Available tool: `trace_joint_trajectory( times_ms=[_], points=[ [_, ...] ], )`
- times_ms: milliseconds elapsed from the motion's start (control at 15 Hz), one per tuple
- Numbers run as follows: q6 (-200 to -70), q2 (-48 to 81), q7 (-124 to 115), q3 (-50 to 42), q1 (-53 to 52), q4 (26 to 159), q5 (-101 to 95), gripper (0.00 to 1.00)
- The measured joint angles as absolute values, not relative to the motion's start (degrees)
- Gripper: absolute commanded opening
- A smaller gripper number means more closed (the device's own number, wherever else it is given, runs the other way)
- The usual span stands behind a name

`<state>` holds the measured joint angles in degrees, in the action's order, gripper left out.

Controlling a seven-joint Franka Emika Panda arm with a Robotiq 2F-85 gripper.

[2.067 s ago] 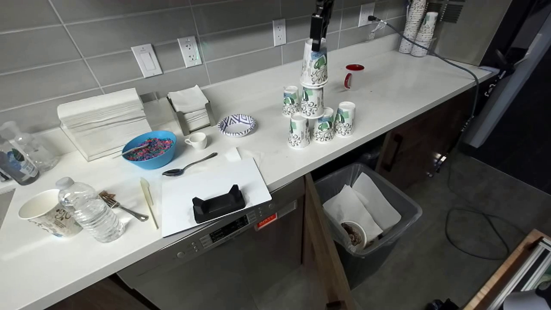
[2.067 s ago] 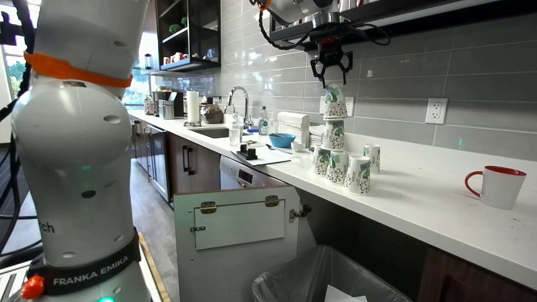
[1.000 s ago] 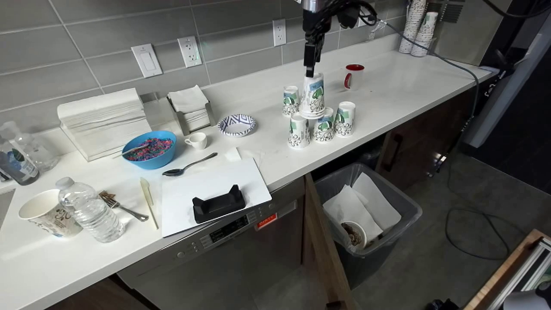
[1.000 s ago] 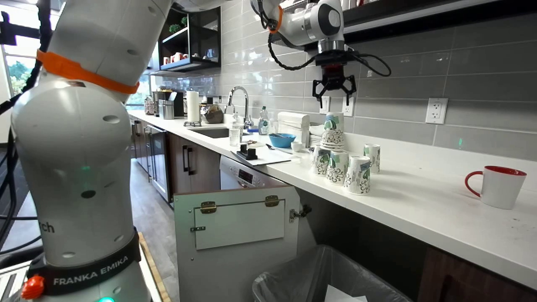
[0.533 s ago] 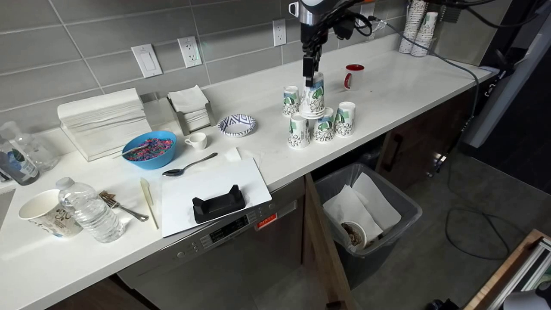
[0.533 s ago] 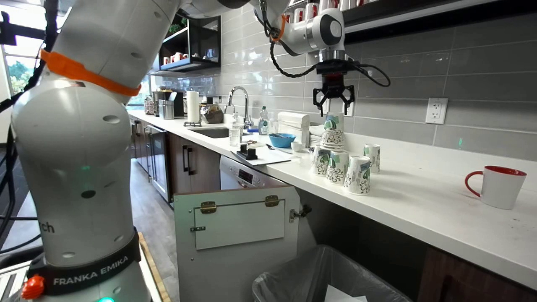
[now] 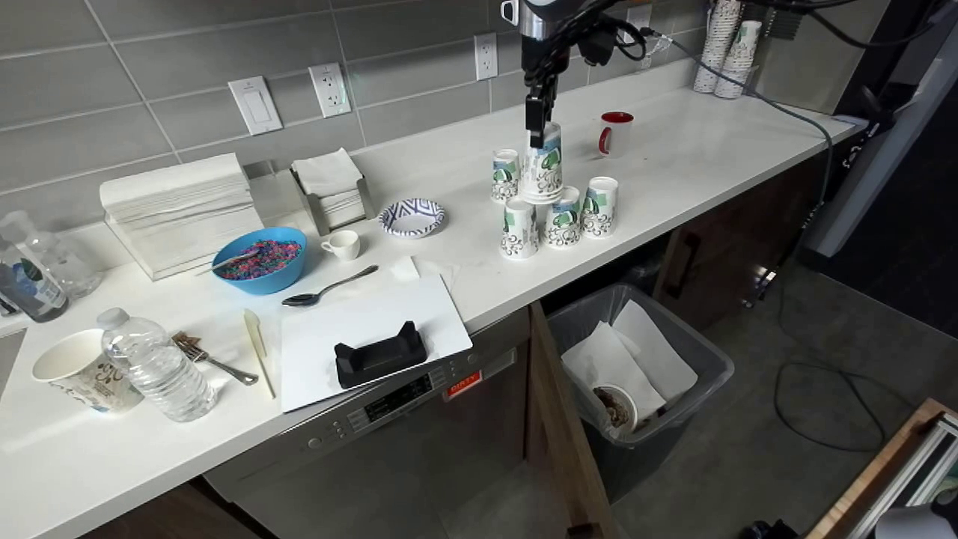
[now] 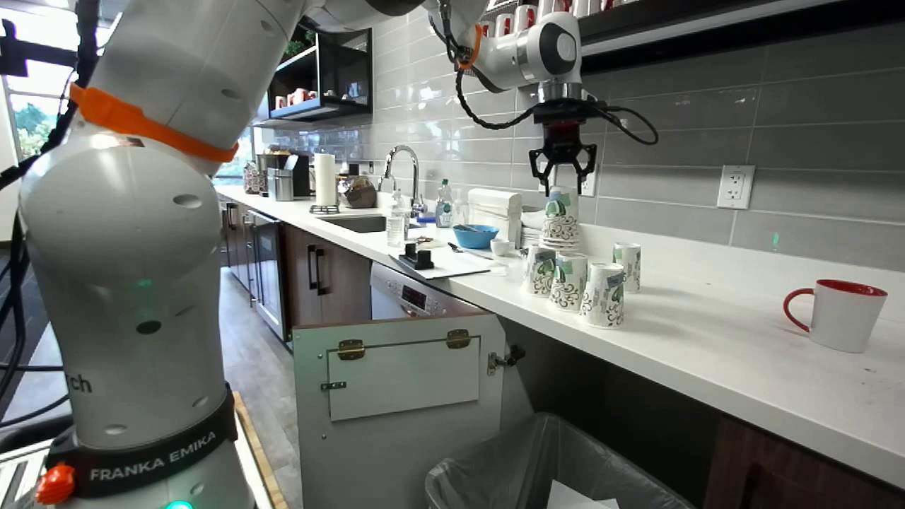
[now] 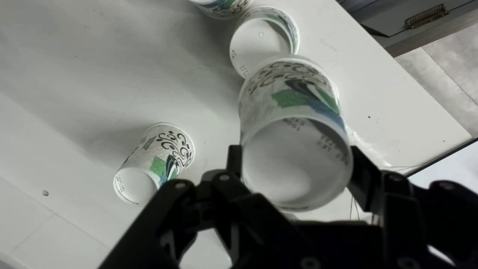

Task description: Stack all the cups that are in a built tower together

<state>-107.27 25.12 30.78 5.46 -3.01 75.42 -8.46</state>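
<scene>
Nested upside-down white-and-green cups (image 7: 542, 174) sit between the fingers in both exterior views (image 8: 562, 219). My gripper (image 7: 536, 138) is shut on their upper end, with a finger against each side in the wrist view (image 9: 297, 162). The nested cups are at or just above the tops of the lower cups; I cannot tell if they touch. Below stand upside-down cups on the counter: a front-left cup (image 7: 519, 230), a middle cup (image 7: 563, 218), a right cup (image 7: 599, 207) and a back cup (image 7: 505, 177). The back cup stands apart in the wrist view (image 9: 153, 164).
A red-and-white mug (image 7: 616, 135) stands behind and right of the cups. A patterned bowl (image 7: 412, 217) and a napkin holder (image 7: 331, 191) stand left. The counter edge lies close in front, over an open cabinet door (image 8: 399, 410) and a trash bin (image 7: 636, 442).
The top cup has dropped over the one beneath it. The gripper opened, came down around the nested cups and shut on them. They have since risen very slightly.
</scene>
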Motion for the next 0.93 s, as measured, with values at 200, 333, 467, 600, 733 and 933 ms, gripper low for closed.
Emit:
trace_joint_trajectory(
  times_ms=[200, 333, 467, 600, 733, 933],
  points=[
    [-107.27, 24.14, 30.42, 5.32, -2.99, 75.12, -8.58, 0.43],
    [-107.27, 22.90, 30.00, 5.02, -2.85, 75.13, -8.68, 0.43],
    [-107.27, 21.67, 29.54, 4.53, -2.54, 75.31, -8.75, 0.43],
    [-107.27, 20.94, 29.27, 3.95, -2.19, 75.69, -8.80, 0.43],
    [-107.27, 20.68, 29.17, 3.40, -1.79, 76.30, -8.80, 0.43],
    [-107.27, 20.66, 29.07, 2.99, -1.25, 77.55, -8.80, 0.43]
  ],
)
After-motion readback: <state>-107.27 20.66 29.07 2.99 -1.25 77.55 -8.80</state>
